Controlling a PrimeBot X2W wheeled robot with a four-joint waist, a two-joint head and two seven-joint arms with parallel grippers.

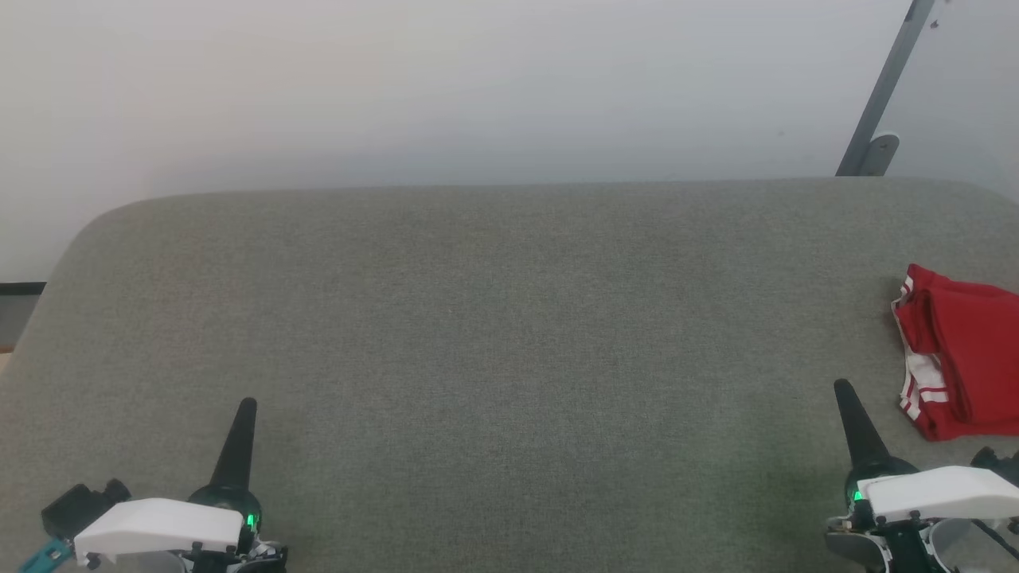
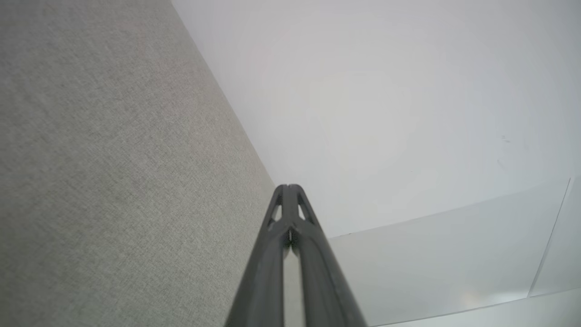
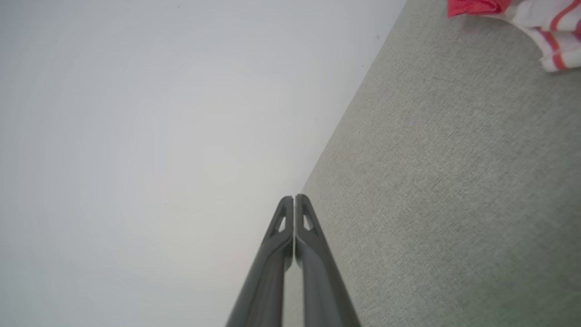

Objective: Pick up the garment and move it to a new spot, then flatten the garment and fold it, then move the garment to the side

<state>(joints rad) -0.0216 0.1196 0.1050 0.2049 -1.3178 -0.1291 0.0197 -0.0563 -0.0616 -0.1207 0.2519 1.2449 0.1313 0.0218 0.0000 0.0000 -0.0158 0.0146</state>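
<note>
Your right hand [image 1: 844, 394] is sitting closed and empty at the bench's [image 1: 478, 318] near right. The red jersey [image 1: 967, 350] is lying just beyond it, farther right, its visible part running near to far. Your left hand [image 1: 247, 407], also closed, is sitting well apart.

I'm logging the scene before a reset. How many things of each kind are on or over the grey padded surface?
Red garment: 1
Grippers: 2 (left gripper, right gripper)
Total: 3
</note>
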